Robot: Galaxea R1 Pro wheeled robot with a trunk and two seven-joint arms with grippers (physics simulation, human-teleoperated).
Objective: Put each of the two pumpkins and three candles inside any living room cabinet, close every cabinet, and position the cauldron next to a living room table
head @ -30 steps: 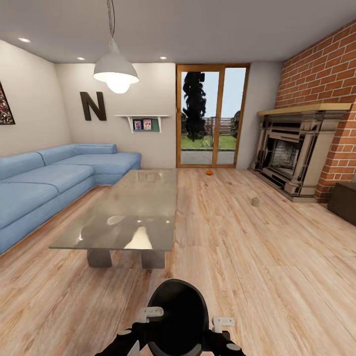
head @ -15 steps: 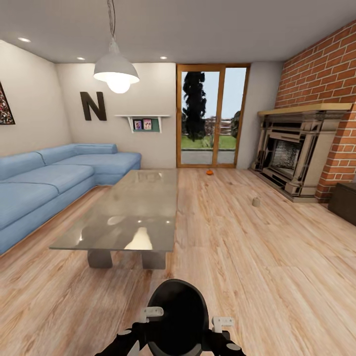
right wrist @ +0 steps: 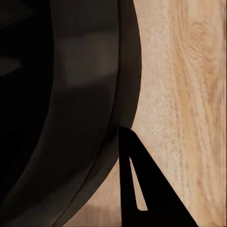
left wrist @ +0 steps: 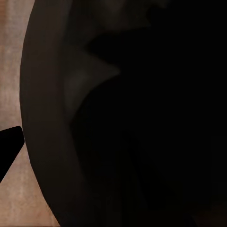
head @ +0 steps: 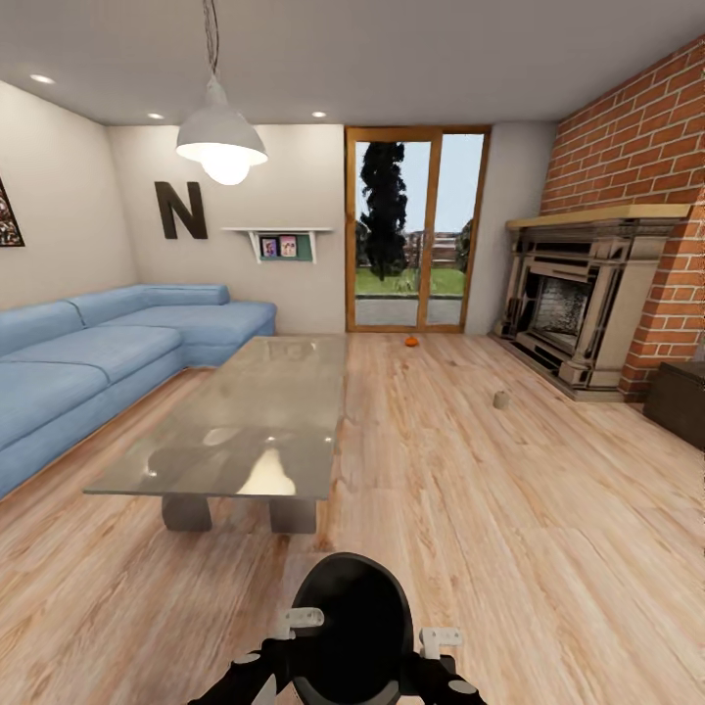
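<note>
Head view has the robot mid-room, arms holding the black cauldron between them, carrying it; can't tell if either pincer is released or clenched. One pumpkin (head: 412, 341) sits on the wood floor (head: 509, 509) by the glass door, a candle (head: 501, 399) near the fireplace (head: 573, 308), glass coffee table (head: 245, 431) beside the blue sofa (head: 88, 362)

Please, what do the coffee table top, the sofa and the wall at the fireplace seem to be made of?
The table top looks like grey glass with a glossy finish: it mirrors the lamp and the room. The sofa looks like soft blue fabric, matte, with seamed cushions and no shine. The wall around the fireplace looks like red brick with pale mortar lines, rough and matte. As these are renders, this is only how they appear.
</note>
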